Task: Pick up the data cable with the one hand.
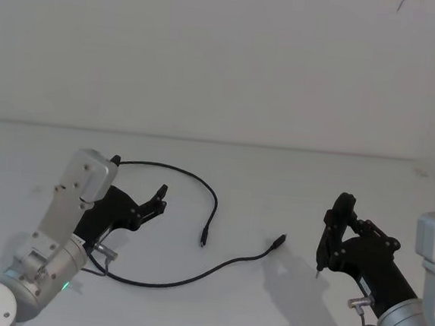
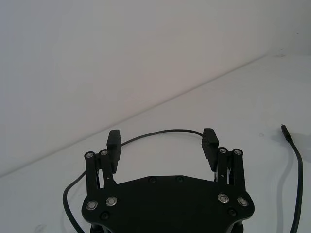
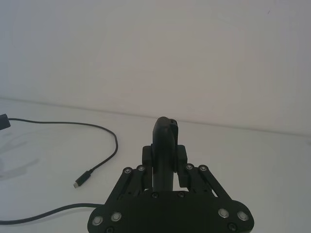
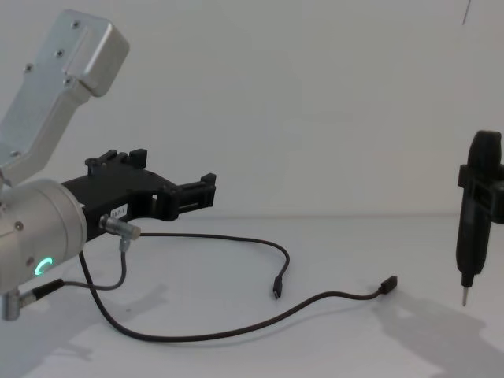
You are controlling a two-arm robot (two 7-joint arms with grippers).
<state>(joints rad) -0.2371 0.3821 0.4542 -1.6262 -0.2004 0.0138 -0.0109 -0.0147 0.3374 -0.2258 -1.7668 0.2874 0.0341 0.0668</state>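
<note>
The data cable (image 1: 200, 183) is a long thin black cord lying in loops on the white table. One plug (image 1: 203, 240) lies mid-table and the other plug (image 1: 277, 243) to its right. My left gripper (image 1: 158, 200) hovers open above the table, just left of the cable's arc and not touching it. In the left wrist view the cable (image 2: 165, 131) runs across just beyond the open left gripper (image 2: 162, 138). My right gripper (image 1: 336, 223) is shut on a slim black pen-like tool (image 4: 477, 228) held upright, metal tip down, right of the cable's plug (image 4: 387, 284).
A short grey wire with a silver plug (image 4: 118, 227) hangs from my left wrist, close over the cable's near loop (image 4: 197, 335). The white table (image 1: 277, 183) runs back to a plain white wall, and the cable's two plugs lie on it between the two arms.
</note>
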